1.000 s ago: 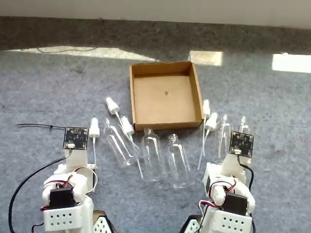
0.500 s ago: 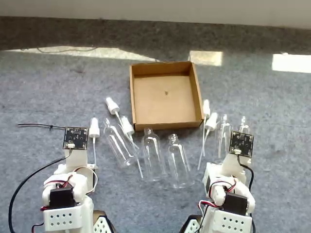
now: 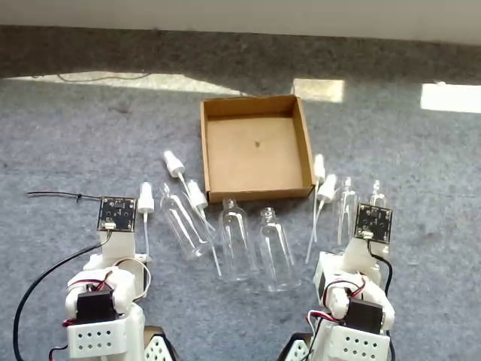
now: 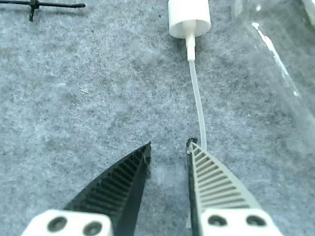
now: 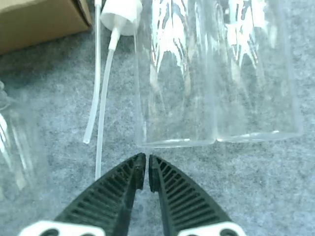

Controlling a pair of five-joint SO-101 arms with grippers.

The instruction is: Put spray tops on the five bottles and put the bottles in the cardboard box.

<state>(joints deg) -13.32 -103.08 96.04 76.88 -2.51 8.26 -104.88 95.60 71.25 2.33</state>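
Note:
The open cardboard box (image 3: 255,147) lies at the middle back of the grey mat. In front of it lie three clear bottles without tops (image 3: 184,222) (image 3: 235,241) (image 3: 276,248). Two more bottles (image 5: 174,73) (image 5: 256,69) lie side by side just ahead of my right gripper (image 5: 144,163), which is shut and holds nothing. White spray tops lie loose: one (image 4: 189,17) ahead of my left gripper (image 4: 168,150), its tube running along the pale finger (image 4: 209,182), two (image 3: 173,162) (image 3: 197,194) left of the box, two (image 3: 319,165) (image 3: 326,188) right of it. My left gripper is open and holds nothing.
A black cable tie (image 4: 39,5) lies on the mat beyond the left gripper. The box corner (image 5: 39,19) is near the right gripper's spray top (image 5: 120,14). Bare mat stretches on both outer sides of the arms.

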